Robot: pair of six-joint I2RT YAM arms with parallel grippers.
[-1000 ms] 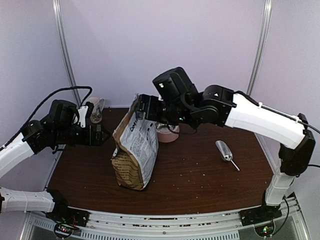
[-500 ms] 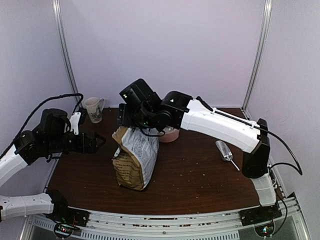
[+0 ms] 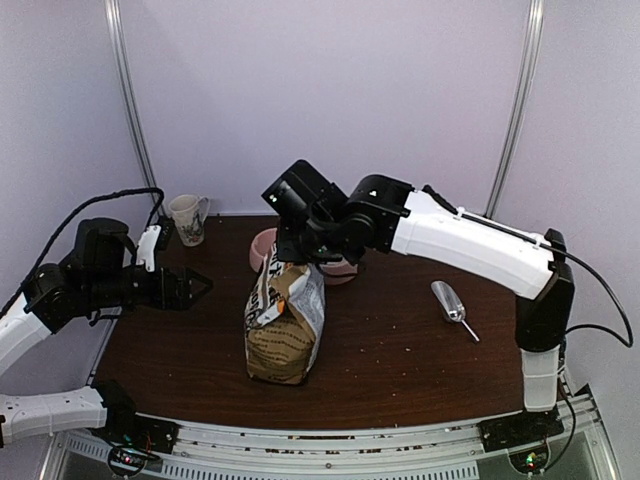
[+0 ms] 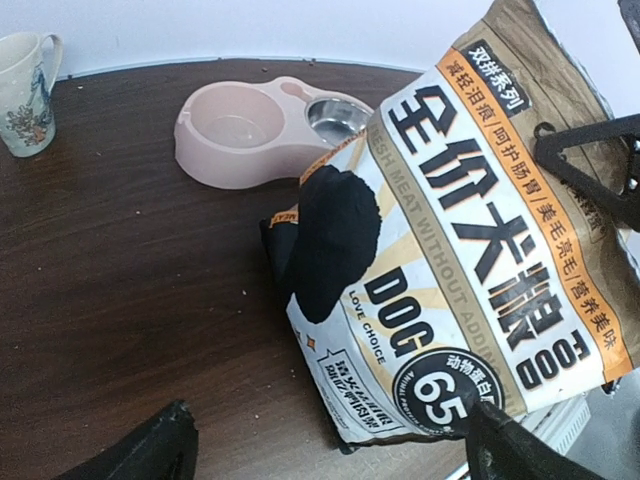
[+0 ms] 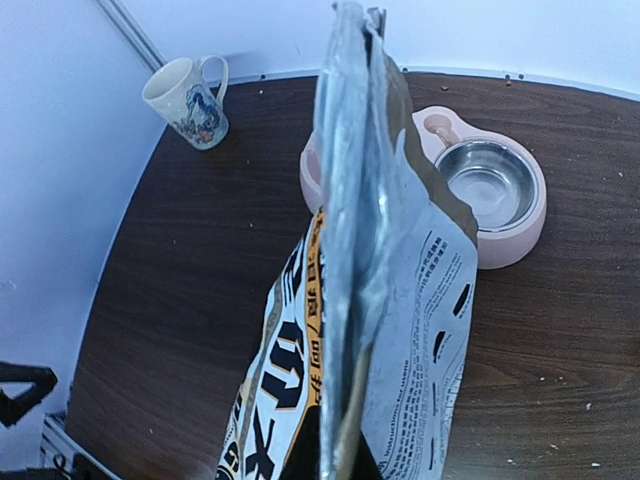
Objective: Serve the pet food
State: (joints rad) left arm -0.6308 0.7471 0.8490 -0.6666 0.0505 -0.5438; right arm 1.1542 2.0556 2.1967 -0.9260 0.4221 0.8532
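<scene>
Dark wood makes up the tabletop (image 3: pixel 420 385), with pale walls around it. We see the paper bag (image 3: pixel 285 325) standing near the tabletop's middle, a little toward the left edge. The right gripper (image 3: pixel 297 258) is clenched on its folded top edge. The left gripper (image 3: pixel 203 284) hangs over the left edge, jaws spread wide and grasping nothing, facing the bag's printed side. Behind the bag, by the far edge, sits the pink double bowl (image 4: pixel 210 165), one well lined with steel. A mug (image 3: pixel 187 217) stands in the far left corner, and a metal scoop (image 3: pixel 450 300) lies toward the right edge. Of the pet food (image 3: pixel 400 352) we see only loose crumbs scattered on the wood right of the bag; the bag's inside is hidden.
</scene>
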